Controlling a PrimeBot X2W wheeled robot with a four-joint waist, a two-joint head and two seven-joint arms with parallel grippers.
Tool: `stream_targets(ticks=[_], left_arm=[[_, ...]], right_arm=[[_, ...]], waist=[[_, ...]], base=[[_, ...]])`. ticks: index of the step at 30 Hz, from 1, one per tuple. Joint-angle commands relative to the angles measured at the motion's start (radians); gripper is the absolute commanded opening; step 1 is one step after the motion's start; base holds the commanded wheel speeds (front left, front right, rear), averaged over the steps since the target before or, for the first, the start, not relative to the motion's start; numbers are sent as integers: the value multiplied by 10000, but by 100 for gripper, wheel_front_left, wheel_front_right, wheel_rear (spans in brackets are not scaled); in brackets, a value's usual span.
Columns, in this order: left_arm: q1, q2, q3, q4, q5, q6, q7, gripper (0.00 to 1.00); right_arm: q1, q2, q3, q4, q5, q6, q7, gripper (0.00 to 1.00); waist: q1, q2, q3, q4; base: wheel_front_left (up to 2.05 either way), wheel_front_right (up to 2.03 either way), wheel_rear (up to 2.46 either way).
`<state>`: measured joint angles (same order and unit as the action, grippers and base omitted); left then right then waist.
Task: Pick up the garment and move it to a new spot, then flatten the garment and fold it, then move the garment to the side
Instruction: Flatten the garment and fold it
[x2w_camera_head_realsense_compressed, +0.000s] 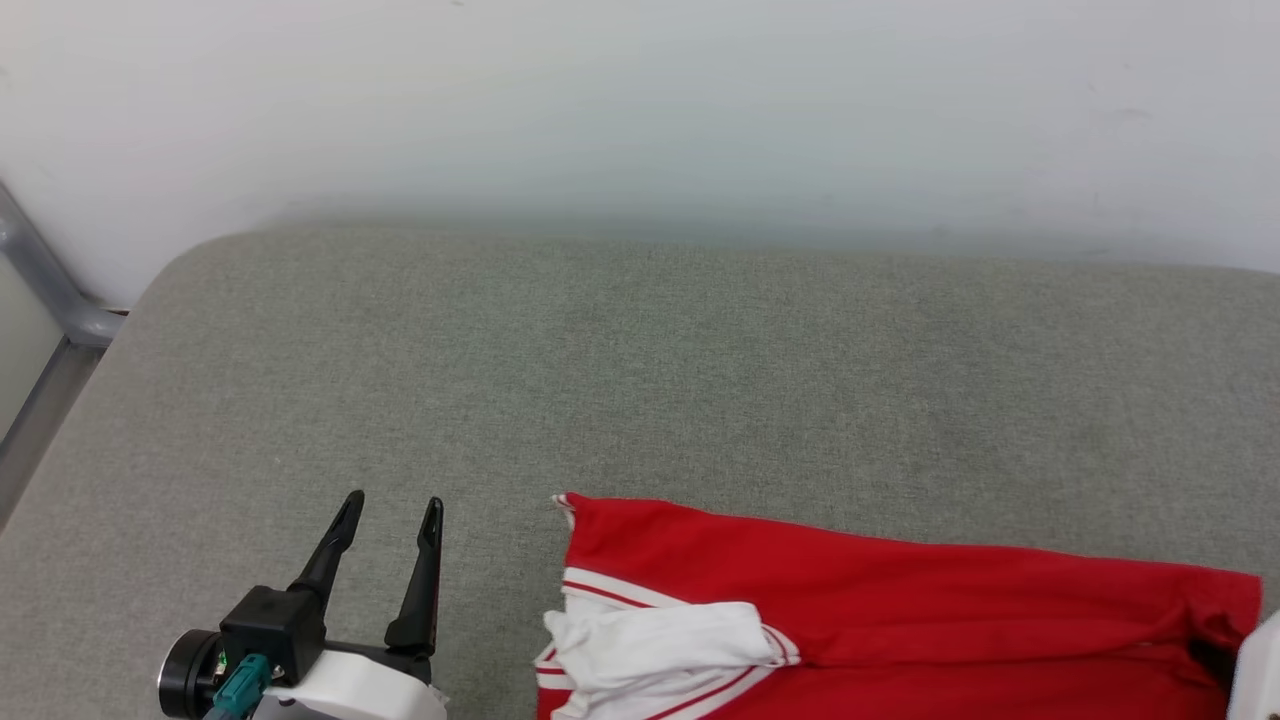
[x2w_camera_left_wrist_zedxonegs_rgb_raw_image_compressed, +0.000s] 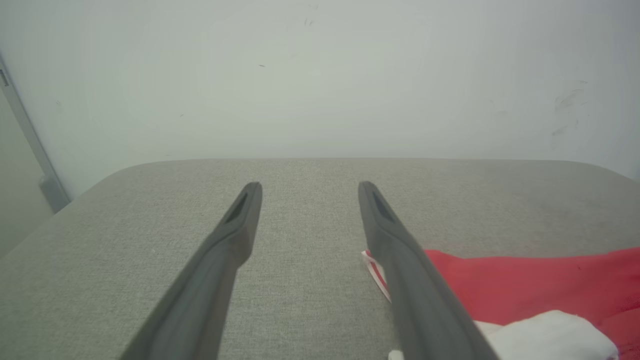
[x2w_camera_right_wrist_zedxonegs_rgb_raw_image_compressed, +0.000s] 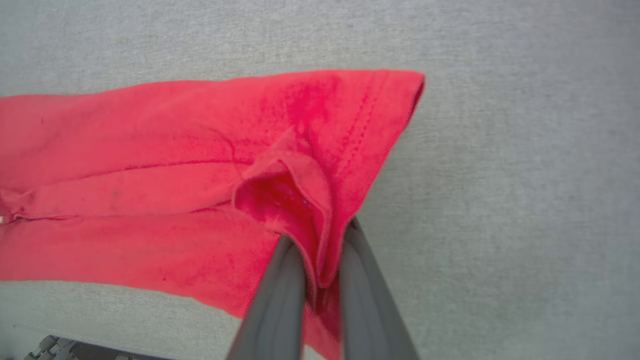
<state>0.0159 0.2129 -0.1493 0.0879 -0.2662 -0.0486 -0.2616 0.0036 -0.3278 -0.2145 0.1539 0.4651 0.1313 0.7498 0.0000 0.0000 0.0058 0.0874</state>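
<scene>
The garment (x2w_camera_head_realsense_compressed: 900, 600), a red jersey with a white sleeve end and red-and-white striped trim, lies folded along the near edge of the grey cushioned surface (x2w_camera_head_realsense_compressed: 640, 380). My left gripper (x2w_camera_head_realsense_compressed: 390, 512) stands open over bare cushion just left of the garment, nothing between its fingers (x2w_camera_left_wrist_zedxonegs_rgb_raw_image_compressed: 240, 220). In the left wrist view the garment (x2w_camera_left_wrist_zedxonegs_rgb_raw_image_compressed: 525, 285) sits past the right finger. My right gripper (x2w_camera_right_wrist_zedxonegs_rgb_raw_image_compressed: 320, 240) is shut on a pinched fold of the garment (x2w_camera_right_wrist_zedxonegs_rgb_raw_image_compressed: 175, 165) near its hem end. In the head view only a pale piece of the right arm (x2w_camera_head_realsense_compressed: 1258, 670) shows at the garment's right end.
A pale wall (x2w_camera_head_realsense_compressed: 640, 100) rises behind the cushion. A grey metal rail (x2w_camera_head_realsense_compressed: 50, 290) runs at the far left past the cushion's rounded corner. Bare cushion stretches ahead of and to the left of the garment.
</scene>
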Motion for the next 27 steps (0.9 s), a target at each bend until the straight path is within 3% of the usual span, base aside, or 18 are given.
stream_targets(ticks=[1,5,8,14,17,21,27], left_arm=[[84,-18,23,9,49,29,-42,100],[154,-36,55,93,123,60,-42,100],[164,-28,70,109,189,98,-42,100],[30,-37,5,217,236,44,-42,100],[-59,-49,-21,276,215,-10,-42,100],[-179,-66,-92,348,204,-80,-42,100],[-441,-168,-267,441,211,-206,-42,100]], right_arm=[[70,-116,-145,-70,-21,-11,43,0],[354,-109,-1062,-296,2,-11,336,0],[285,422,-1650,-424,547,-8,873,0],[-206,2149,-2360,-956,3147,-8,2558,0],[-411,2582,-2495,-1071,4576,-8,3315,0],[-574,2785,-2136,-858,6144,-8,3811,0],[-566,2784,-92,-276,7861,-6,3022,0]], waist=[[0,0,-33,-29],[0,0,-120,-114],[0,0,-129,-174],[0,0,-137,-137],[0,0,-146,-55],[0,0,-135,120],[0,0,11,508]], base=[[0,0,0],[0,0,0],[0,0,0],[0,0,0],[0,0,0],[0,0,0],[0,0,0]])
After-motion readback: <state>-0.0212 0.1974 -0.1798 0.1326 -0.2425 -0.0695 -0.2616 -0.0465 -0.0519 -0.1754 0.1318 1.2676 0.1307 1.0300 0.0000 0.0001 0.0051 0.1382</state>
